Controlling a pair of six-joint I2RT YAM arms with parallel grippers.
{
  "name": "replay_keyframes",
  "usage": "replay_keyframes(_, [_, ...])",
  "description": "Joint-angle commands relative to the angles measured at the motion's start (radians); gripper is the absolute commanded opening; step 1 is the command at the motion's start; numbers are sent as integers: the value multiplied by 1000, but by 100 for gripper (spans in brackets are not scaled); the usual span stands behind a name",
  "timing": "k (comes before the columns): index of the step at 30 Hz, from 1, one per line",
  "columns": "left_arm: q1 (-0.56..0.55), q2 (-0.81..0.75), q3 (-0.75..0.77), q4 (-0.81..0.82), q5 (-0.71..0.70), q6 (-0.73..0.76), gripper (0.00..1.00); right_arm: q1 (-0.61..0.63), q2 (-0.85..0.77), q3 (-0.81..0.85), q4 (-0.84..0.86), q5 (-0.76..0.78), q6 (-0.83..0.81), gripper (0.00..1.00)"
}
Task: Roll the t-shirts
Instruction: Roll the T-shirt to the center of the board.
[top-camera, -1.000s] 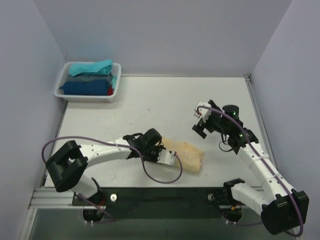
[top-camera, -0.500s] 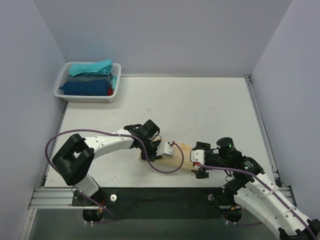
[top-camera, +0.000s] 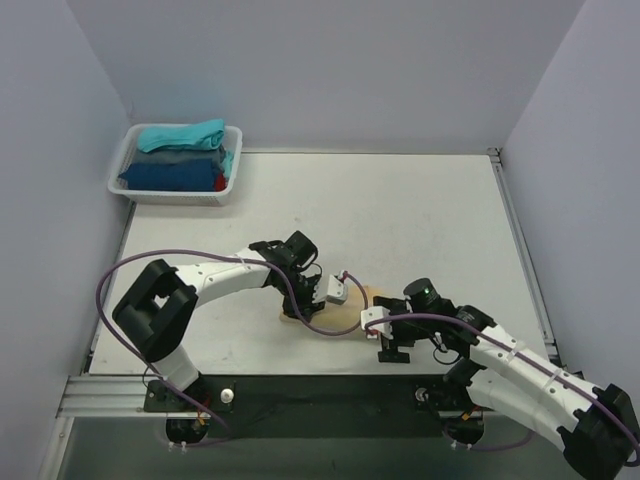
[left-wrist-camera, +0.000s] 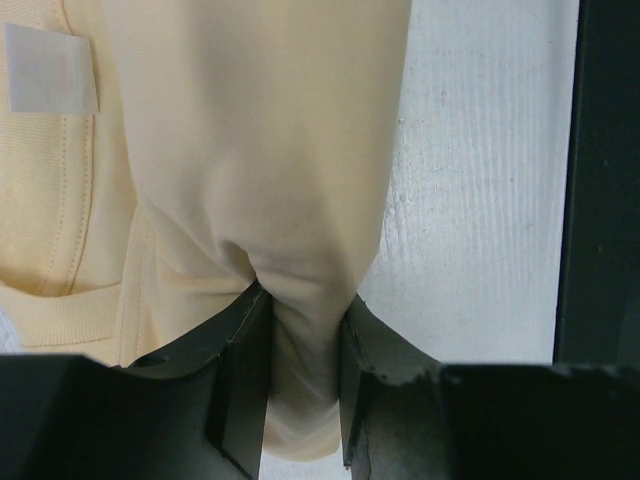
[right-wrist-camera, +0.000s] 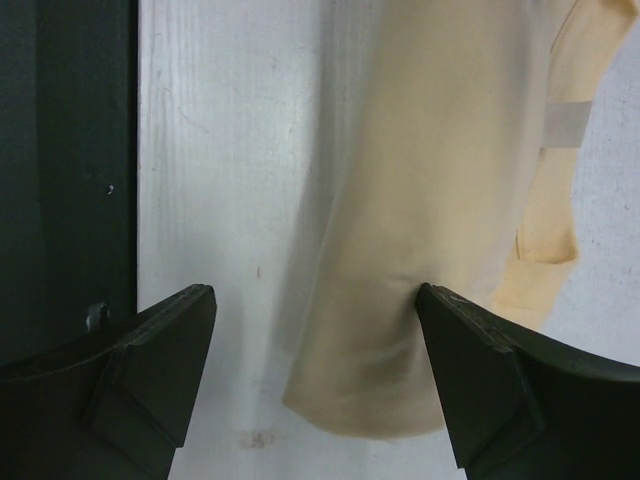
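Right arm (top-camera: 505, 358) swung down; right fingers (right-wrist-camera: 160, 360) wide, tan t-shirt (right-wrist-camera: 430, 200) end between; left fingers (left-wrist-camera: 238, 385) pinch fold.

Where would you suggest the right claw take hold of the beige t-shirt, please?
I'd take the beige t-shirt's rounded free end, coming down from above with the jaws straddling its width. That end is a narrow bundle lying on the table and fits between the open right claw; the left claw pinches another fold.
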Motion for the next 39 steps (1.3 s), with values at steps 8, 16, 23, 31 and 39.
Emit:
replay_keyframes(8, [70,65,109,-264,154,91,21,67,202,10,221,251,47,57])
replay_keyframes(16, [88,123,185,-420,269,108,20,-41,319,166,69,102,159,27])
replay_keyframes(23, [175,298,357,-648,423,166,16,-271,581,366,-194,-203,161,24])
replay_keyframes(31, [303,590,609,-950,570,287,13,-399,946,681,-521,-388,-3,23])
replay_keyframes(39, [352,641,700,-791,498,117,32,-439,1201,875,-716,-345,-70,21])
